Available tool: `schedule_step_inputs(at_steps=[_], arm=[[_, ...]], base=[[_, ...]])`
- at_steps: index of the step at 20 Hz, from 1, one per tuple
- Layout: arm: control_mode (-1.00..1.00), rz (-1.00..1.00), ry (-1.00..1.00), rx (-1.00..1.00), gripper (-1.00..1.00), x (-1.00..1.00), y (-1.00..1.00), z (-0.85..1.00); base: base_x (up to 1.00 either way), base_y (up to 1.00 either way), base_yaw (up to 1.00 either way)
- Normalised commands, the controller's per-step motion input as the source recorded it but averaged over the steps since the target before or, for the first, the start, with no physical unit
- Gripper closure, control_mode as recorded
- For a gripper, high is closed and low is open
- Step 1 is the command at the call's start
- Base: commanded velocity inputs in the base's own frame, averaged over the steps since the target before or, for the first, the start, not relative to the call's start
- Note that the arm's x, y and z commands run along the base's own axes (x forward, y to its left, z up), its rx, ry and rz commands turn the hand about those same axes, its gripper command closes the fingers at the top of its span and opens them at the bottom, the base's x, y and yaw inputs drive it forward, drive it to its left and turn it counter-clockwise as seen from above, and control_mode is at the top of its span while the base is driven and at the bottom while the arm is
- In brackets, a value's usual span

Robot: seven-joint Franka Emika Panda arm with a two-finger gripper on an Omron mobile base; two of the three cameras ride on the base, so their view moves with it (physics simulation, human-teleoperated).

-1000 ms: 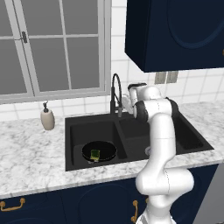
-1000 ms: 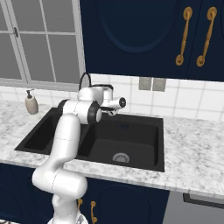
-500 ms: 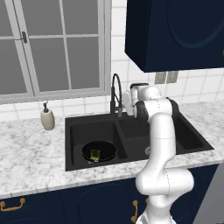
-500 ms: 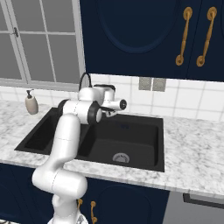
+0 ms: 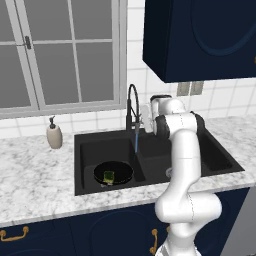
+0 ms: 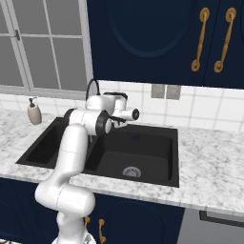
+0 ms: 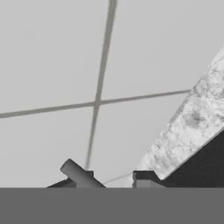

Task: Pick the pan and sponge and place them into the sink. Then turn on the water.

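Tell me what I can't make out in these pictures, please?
- Gripper: in the hand view only its tips show above the grey band, so open or shut is unclear; in the left base view the arm covers it.
- Faucet handle: hidden behind the arm in both base views.
- Pan handle: not discernible against the black sink.
- Sponge: too small for detail.

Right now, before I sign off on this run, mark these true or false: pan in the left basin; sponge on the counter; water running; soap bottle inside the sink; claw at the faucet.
1. The pan sits in the left basin of the sink. True.
2. The sponge lies on the counter. False: it rests inside the pan.
3. Water runs from the faucet. True: a thin blue stream falls.
4. The soap bottle stands inside the sink. False: it stands on the counter left of it.
5. The claw is near the faucet. True: the hand is beside it, facing the tiled wall.
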Motion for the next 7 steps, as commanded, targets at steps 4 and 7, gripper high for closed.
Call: schedule_step_inputs(at_steps=[4, 7], arm=[[-1.00, 0.00, 0.00, 0.00, 1.00, 0.00, 0.00, 0.00], [-1.00, 0.00, 0.00, 0.00, 1.00, 0.00, 0.00, 0.00]], base=[[0.00, 0.00, 0.00], [0.00, 0.00, 0.00]])
